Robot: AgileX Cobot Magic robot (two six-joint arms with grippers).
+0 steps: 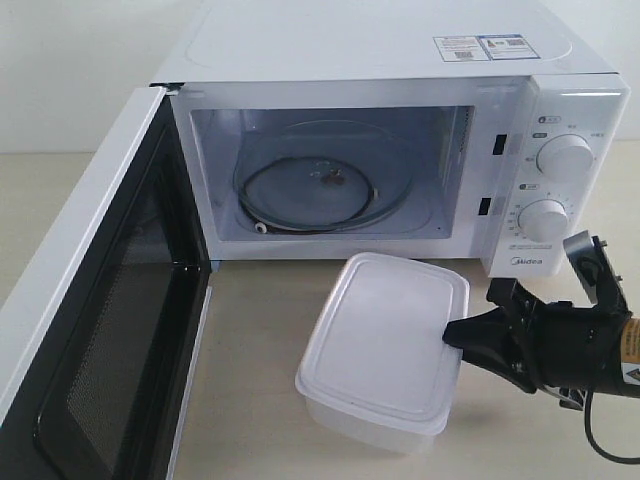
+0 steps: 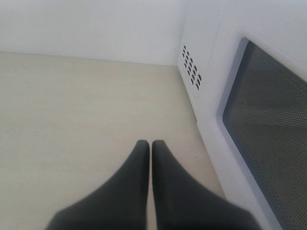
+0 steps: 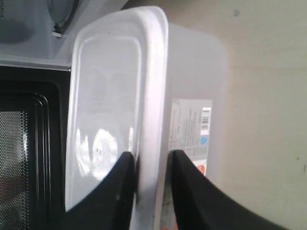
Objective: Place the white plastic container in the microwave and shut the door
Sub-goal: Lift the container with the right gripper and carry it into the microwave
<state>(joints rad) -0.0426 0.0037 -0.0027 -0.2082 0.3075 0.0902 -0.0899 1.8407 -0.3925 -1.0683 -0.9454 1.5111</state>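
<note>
Two grippers checked. Found right gripper (image 1: 455, 335) at lower right of exterior view, reaching leftward onto right-hand edge of white plastic container (image 1: 385, 340). Confirmed in right wrist view: clamped across lid rim (image 3: 153, 96), one finger (image 3: 122, 187) on flat lid top, other finger (image 3: 184, 187) against translucent side wall, overlapping end of label (image 3: 192, 129).

Located container at lower centre of exterior view, resting on pale tabletop (image 1: 250, 340), lid on, just in front of cavity opening, outside microwave (image 1: 380, 50).

Noted door (image 1: 60, 260) swung wide open along left edge of frame, dark mesh window (image 1: 110, 380) facing inward toward container. Noted glass turntable (image 1: 320, 180) on roller ring inside cavity. Noted two round knobs (image 1: 565, 157) (image 1: 545, 220) stacked on control panel at right, stickers (image 1: 480, 47) on top at upper right.

Found left gripper (image 2: 150, 146) in left wrist view with fingers pressed together, holding nothing, over bare tabletop, near white outer face of door and small patch of vent holes (image 2: 190, 67).
</note>
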